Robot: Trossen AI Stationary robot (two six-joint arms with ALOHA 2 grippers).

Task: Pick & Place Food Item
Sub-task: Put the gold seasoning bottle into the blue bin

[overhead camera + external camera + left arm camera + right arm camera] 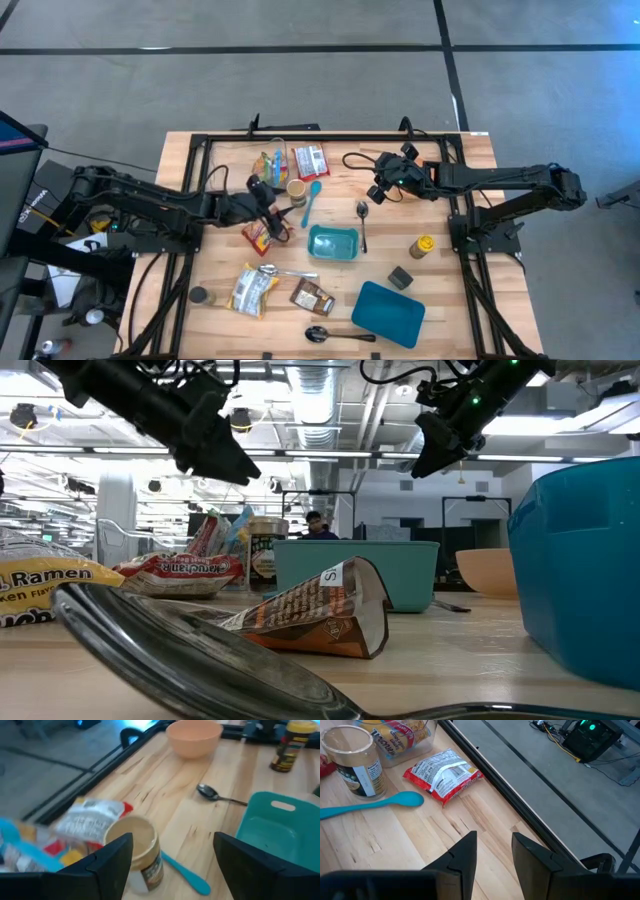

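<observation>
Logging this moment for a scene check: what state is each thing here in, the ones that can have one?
Left tool: open, empty, above the jar.
Right tool: slightly open, empty, above bare wood.
Jar: upright, lid on.
Teal bin: upright, empty.
Blue bin: upright, on the table.
Yellow-capped bottle: capped, upright.
Peach bowl: upright, looks empty.

- Open wood is left between the teal spoon (311,199) and the metal spoon (362,222), so a pass is allowed there.
- The back-left stretch is crowded by the jar (296,189) and snack packets (310,160).
- The middle is blocked by the teal bin (333,243).
- The front is cluttered by the ramen pack (252,289) and blue bin (388,312).
</observation>
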